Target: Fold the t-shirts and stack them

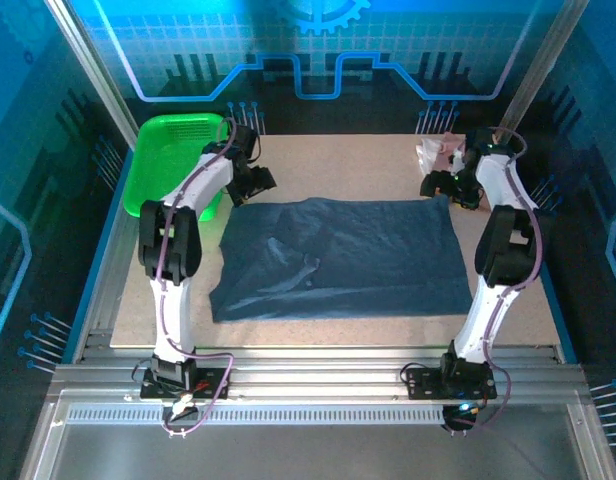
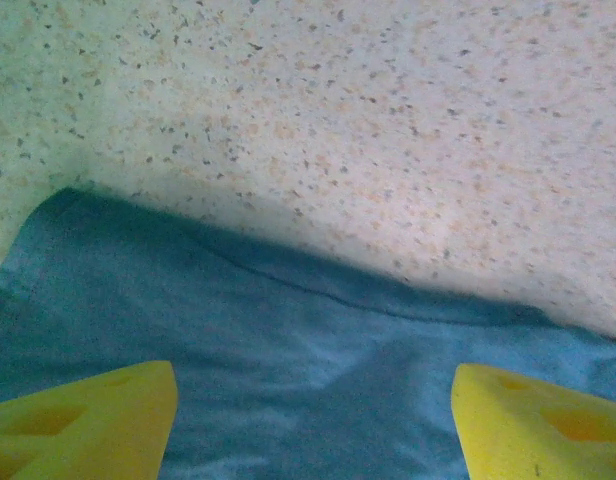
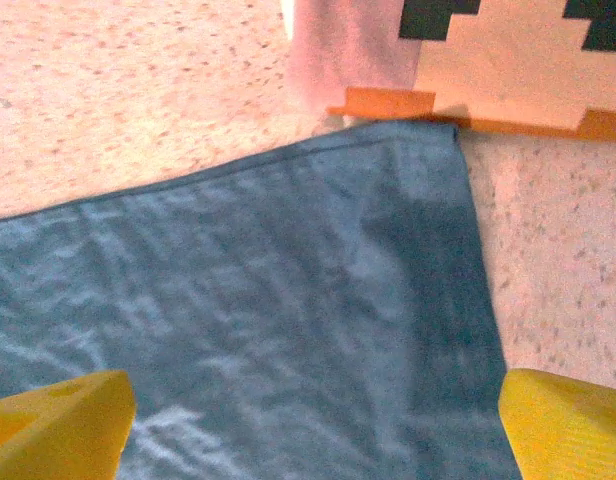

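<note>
Speckled worktop (image 1: 338, 160) bears a creased slate-blue t-shirt (image 1: 338, 260) beneath the released left hand (image 2: 313, 420) and right hand (image 3: 313, 430); pink t-shirt (image 3: 338, 50) just beyond the right.

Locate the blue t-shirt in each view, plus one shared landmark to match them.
Top external: blue t-shirt spread flat, centre of frame.
Left wrist: blue t-shirt across the lower half, far edge toward the top.
Right wrist: blue t-shirt lower left; its corner by the pink t-shirt.
Shared landmark: speckled tabletop beyond the shirt's far edge in all three.
</note>
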